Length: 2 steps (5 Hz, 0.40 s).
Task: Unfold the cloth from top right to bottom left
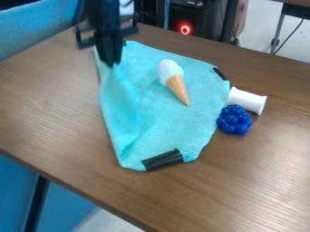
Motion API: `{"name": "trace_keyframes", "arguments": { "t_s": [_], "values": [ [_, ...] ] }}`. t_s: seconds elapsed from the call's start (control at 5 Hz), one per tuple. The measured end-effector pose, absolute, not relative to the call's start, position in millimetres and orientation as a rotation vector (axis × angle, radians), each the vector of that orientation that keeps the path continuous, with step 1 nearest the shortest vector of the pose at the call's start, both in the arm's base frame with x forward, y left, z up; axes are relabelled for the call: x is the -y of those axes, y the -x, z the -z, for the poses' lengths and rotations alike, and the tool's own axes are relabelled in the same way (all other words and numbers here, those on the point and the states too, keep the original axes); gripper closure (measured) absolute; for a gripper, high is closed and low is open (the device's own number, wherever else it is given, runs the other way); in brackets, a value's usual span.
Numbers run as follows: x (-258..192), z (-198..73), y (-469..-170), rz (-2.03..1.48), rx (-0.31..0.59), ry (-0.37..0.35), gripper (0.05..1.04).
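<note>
The gripper [110, 62] is at the upper left of the table, over the far left part of the cloth. It is shut on the cloth, and a raised fold slopes down from its tips toward the near end. Light turquoise in colour, the cloth [163, 120] lies spread at the middle of the table, with its left side bunched up. A toy ice cream cone [176, 87] with a white top rests on the cloth's upper right part.
A black cylinder [162, 160] lies on the cloth's near edge, and a small black object [219, 73] at its right corner. Beside the right edge are a white cylinder [247, 100] and a blue berry-like toy [234, 119]. The brown table [254, 181] has its front edge at lower left.
</note>
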<state>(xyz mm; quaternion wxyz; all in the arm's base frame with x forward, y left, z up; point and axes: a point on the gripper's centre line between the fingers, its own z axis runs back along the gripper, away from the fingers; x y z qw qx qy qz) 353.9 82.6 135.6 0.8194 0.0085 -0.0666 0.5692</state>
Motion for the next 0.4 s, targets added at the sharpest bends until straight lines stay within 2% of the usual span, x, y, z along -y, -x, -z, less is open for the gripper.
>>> {"name": "trace_keyframes", "arguments": {
  "t_s": [0.4],
  "values": [
    [-121, -97, -309, -1.188, 0.105, -0.089, 1.011]
  ]
}}
